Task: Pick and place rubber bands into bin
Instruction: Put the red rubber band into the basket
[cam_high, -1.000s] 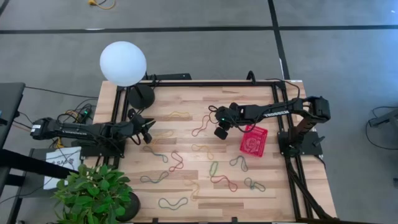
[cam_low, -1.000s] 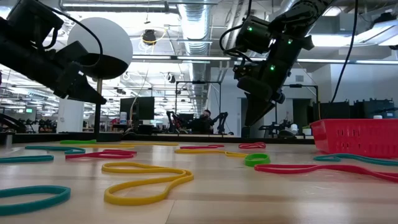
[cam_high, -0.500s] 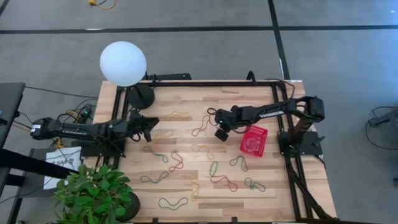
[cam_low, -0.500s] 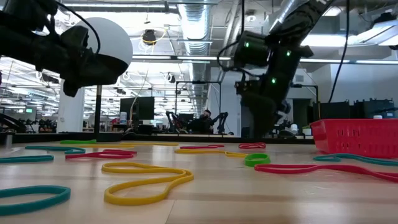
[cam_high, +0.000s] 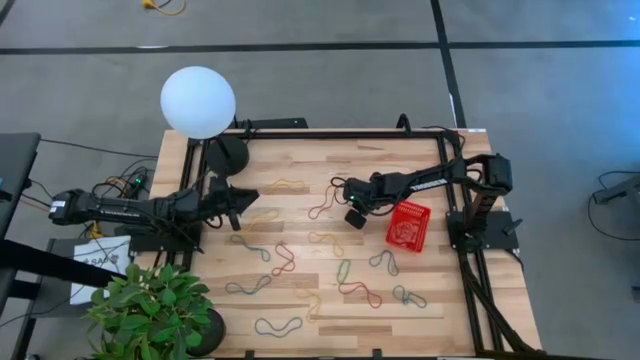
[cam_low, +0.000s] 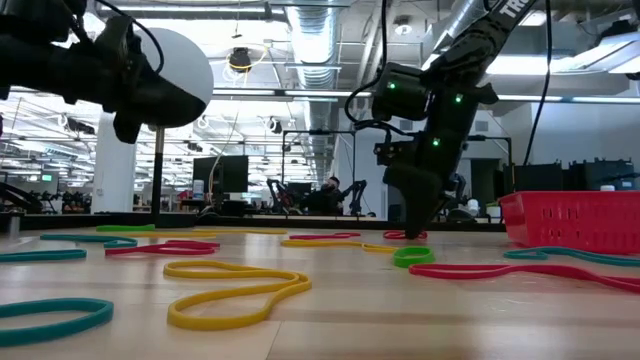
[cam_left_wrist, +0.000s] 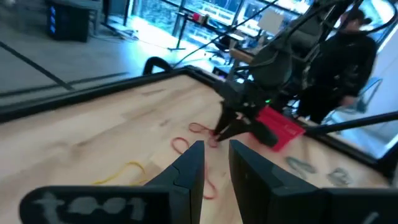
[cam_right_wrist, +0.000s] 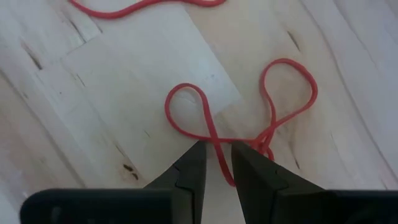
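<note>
Many rubber bands lie flat on the wooden table, among them a yellow one (cam_low: 235, 290) and a green one (cam_high: 343, 269). My right gripper (cam_right_wrist: 216, 152) points steeply down just above the boards, open by a narrow gap. A strand of a twisted red rubber band (cam_right_wrist: 211, 134) runs into that gap; in the low view this band (cam_low: 405, 234) lies under the fingertips. The red bin (cam_high: 408, 222) stands on the table just right of that gripper. My left gripper (cam_left_wrist: 216, 149) hovers level over the table's left part (cam_high: 243, 197), open, with nothing between its fingers.
A lamp with a white globe (cam_high: 198, 100) and a black base (cam_high: 226, 155) stands at the far left. A potted plant (cam_high: 150, 310) fills the near left corner. Another red band (cam_high: 322, 207) lies left of my right gripper. A person (cam_left_wrist: 351, 59) stands beyond the table.
My right gripper has sunk toward the table, coming down over the red band. My left gripper has tipped up to level, rolled about its own line and risen slightly. No band has moved.
</note>
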